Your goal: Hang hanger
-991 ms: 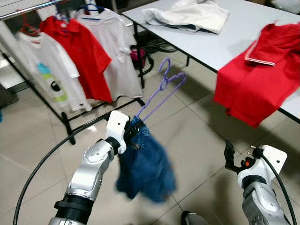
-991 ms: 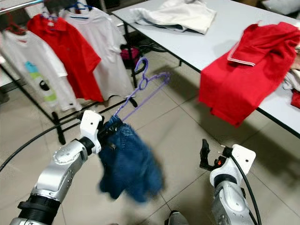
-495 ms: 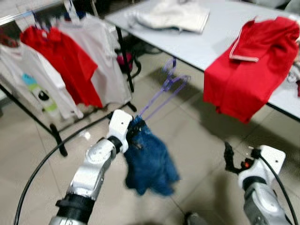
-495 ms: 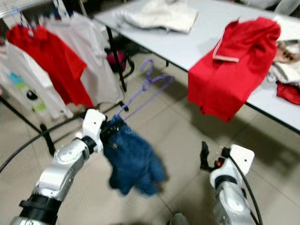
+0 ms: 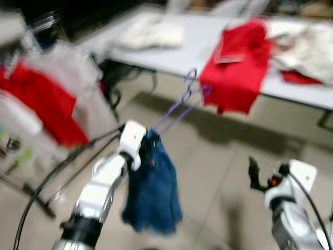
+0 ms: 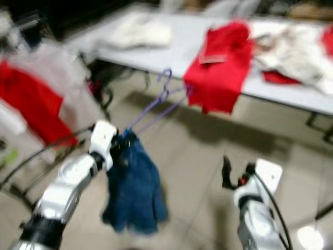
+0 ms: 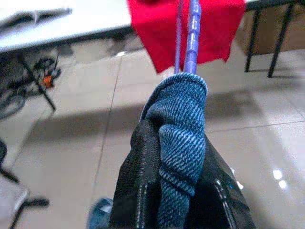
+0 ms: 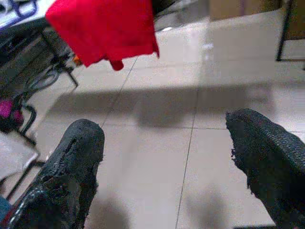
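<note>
While the left gripper (image 7: 178,191) clamps the denim garment (image 5: 153,195) on the purple hanger (image 5: 179,107), the right gripper (image 8: 176,162) gapes wide in front of the table (image 5: 192,49).

head stereo: down-forward, blurred | wrists: close along fingers | shared: red shirt (image 5: 237,67)

Garments (image 5: 237,65) on table (image 5: 182,49); clothes rack (image 5: 47,99) left
</note>
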